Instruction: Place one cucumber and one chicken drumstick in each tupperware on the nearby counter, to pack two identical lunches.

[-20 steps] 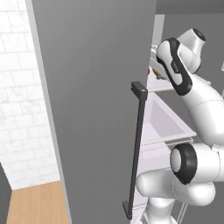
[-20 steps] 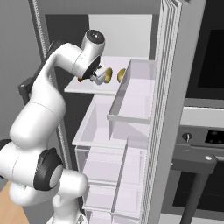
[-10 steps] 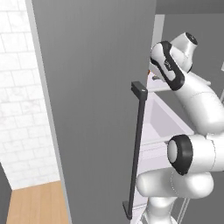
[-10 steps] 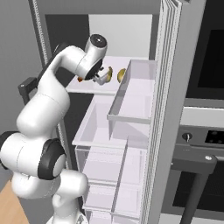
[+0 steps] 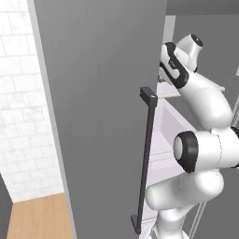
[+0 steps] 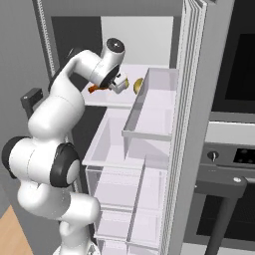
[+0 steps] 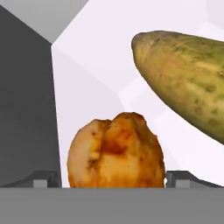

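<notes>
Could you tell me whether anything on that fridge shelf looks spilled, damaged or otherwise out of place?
Nothing stands out. The chicken drumstick lies whole on the white fridge shelf, close before the open gripper, with a cucumber intact beside it. No spill shows on the shelf, and the door bin sits straight.

Fridge door (image 5: 98,107) stands swung wide, leaving the upper shelf (image 6: 107,98) reachable from the front. A drumstick (image 7: 116,152) lies directly ahead between the wide-set fingertips (image 7: 43,179), with a cucumber (image 7: 183,92) just beside it. The clear door bin (image 6: 149,107) crowds the shelf's right side.
</notes>
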